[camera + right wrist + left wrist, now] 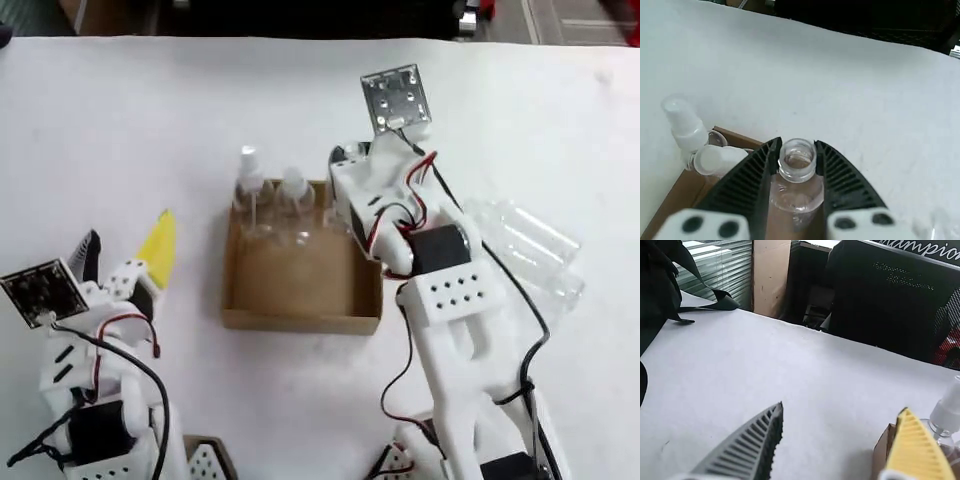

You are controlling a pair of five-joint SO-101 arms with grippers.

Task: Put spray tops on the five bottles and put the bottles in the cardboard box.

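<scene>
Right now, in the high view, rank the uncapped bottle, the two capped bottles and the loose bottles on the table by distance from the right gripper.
1. The uncapped bottle, between the right gripper fingers, at the cardboard box far right corner.
2. The capped bottles, in the box's far left corner.
3. The loose bottles, lying on the table right of the box.

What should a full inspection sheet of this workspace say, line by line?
Surface: white table, flat.
Job's things: cardboard box holds two capped bottles; a topless bottle stands at its far corner; two clear bottles lie beside the right arm.
Clutter: black strap on the table.
Grippers: left pincer open, holding nothing; right pincer shut on the topless bottle.
Cables: red and black wires along both arms.
Surroundings: dark chair behind the table.
</scene>
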